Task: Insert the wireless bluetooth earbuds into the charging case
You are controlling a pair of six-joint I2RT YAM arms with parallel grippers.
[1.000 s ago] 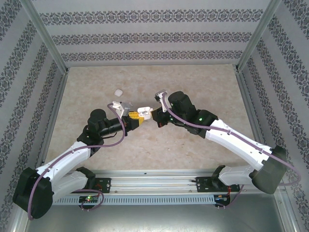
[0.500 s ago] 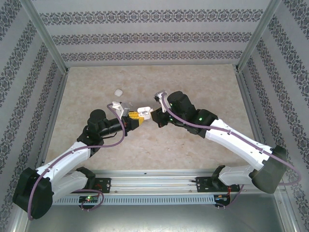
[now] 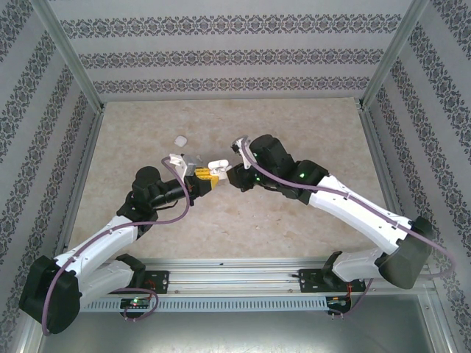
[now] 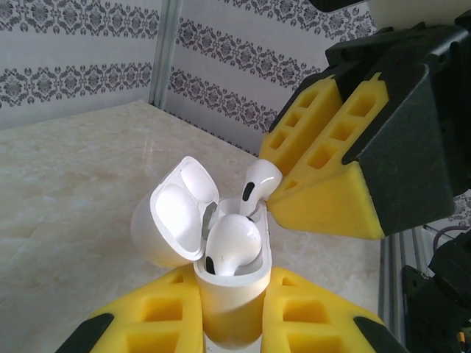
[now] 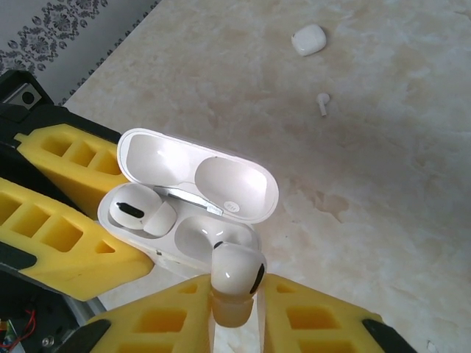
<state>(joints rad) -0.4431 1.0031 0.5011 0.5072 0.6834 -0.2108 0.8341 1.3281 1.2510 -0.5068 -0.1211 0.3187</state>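
White charging case (image 4: 232,294), lid open, sits clamped between the left fingers (image 4: 309,316) above the worktop (image 3: 280,220), first earbud (image 4: 232,243) already seated. Right fingers (image 5: 316,323) pinch the second earbud (image 5: 235,276) at the empty well's mouth. Insertion step; next, I judge, press it straight home, then let go.

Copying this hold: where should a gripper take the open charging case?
Grip the charging case low on its body, pads on front and hinge-side faces, from its closed end, as the left gripper does. Its lid stands open and the wells face up; this likely keeps both clear.
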